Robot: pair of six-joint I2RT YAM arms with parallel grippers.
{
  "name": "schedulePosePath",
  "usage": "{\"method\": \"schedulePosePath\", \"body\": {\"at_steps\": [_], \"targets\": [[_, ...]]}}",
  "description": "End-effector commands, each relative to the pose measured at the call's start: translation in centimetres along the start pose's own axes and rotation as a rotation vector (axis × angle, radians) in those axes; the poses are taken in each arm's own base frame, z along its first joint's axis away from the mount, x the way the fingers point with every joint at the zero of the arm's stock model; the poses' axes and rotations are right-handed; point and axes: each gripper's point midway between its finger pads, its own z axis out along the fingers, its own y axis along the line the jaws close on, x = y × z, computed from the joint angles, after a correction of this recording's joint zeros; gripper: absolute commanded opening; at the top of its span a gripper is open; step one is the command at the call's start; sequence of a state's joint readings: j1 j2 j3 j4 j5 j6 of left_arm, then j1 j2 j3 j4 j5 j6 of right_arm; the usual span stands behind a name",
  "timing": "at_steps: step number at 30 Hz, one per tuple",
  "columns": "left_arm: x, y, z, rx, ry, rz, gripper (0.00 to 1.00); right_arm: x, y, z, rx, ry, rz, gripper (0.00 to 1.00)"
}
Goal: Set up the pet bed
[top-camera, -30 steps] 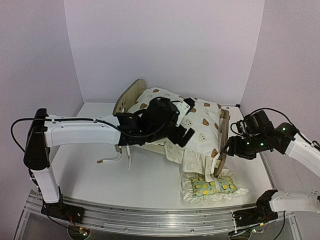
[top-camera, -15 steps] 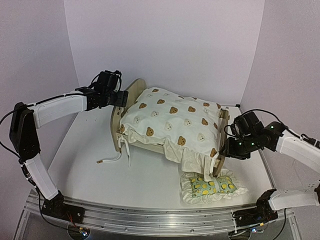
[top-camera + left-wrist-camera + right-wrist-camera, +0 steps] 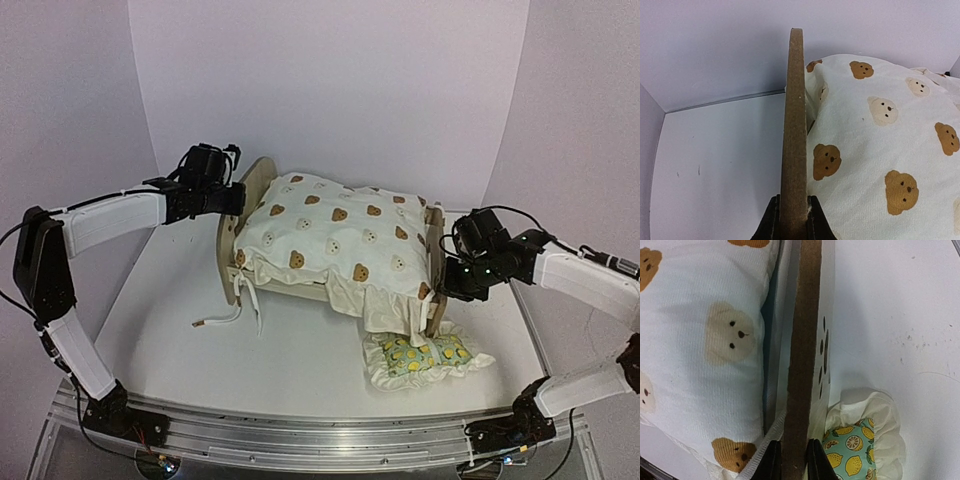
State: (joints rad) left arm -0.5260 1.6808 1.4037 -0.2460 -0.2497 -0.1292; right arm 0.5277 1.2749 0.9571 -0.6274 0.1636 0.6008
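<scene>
Wooden pet bed ends sit clamped in the left end effector and right end effector. Probably to reposition it together.

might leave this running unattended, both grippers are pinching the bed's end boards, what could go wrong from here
The left gripper and right gripper each pinch only a thin board edge of the pet bed; uneven arm moves could twist the frame or slip a grip.
The cushion hangs over the near rail, ties loose on the table; a tilt might slide it off.
The lemon pillow lies against the right board's foot and could get dragged or trapped.
</scene>
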Motion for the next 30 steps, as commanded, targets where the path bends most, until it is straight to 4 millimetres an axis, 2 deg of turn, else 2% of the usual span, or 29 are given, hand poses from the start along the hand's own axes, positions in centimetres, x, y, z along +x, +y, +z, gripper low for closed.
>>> {"method": "schedulePosePath", "body": {"at_steps": [1,5,7,9,10,12,13,14,17,20,23,24,26,30], "targets": [[-0.5,9.7,-3.5,-0.315,-0.007,-0.039,0.0,2.7,4.0,2.6,-0.12,0.147,-0.105,0.04],[-0.2,12.2,-5.2,-0.371,-0.007,-0.069,0.0,1.8,7.0,3.9,-0.149,0.144,-0.149,0.03],[0.1,13.0,-6.1,-0.402,-0.012,-0.075,0.05,1.3,8.4,4.7,-0.157,0.145,-0.165,0.03],[0.3,13.7,-7.1,-0.426,-0.022,-0.084,0.14,1.0,9.8,5.4,-0.168,0.146,-0.191,0.03],[0.2,13.8,-7.6,-0.43,-0.03,-0.088,0.27,0.8,10.4,5.7,-0.174,0.144,-0.205,0.02],[0.0,13.6,-8.5,-0.405,-0.046,-0.094,0.6,0.4,11.6,6.5,-0.18,0.145,-0.233,0.05],[-0.2,13.3,-8.8,-0.385,-0.053,-0.097,0.71,0.4,11.8,6.7,-0.18,0.148,-0.238,0.11],[-0.2,13.0,-9.2,-0.358,-0.059,-0.103,0.8,0.5,11.7,6.7,-0.177,0.151,-0.24,0.23],[-0.2,11.9,-9.7,-0.286,-0.065,-0.125,0.89,0.7,10.5,5.8,-0.149,0.127,-0.245,0.47],[-0.3,9.8,-9.8,-0.195,-0.065,-0.133,0.95,0.8,7.9,3.8,-0.092,0.075,-0.238,0.68],[-0.9,6.6,-10.3,-0.153,-0.082,-0.089,0.99,1.3,5.6,1.2,-0.076,0.02,-0.186,0.84],[-1.2,5.1,-10.5,-0.134,-0.087,-0.071,1.0,1.6,4.9,0.4,-0.08,0.003,-0.16,0.93],[-1.8,2.5,-10.8,-0.09,-0.089,-0.055,0.99,2.5,3.6,-0.6,-0.084,-0.013,-0.12,0.98],[-2.1,-3.4,-10.6,0.016,-0.083,-0.002,0.99,4.6,0.3,-1.2,-0.052,-0.038,-0.033,0.98]]}}
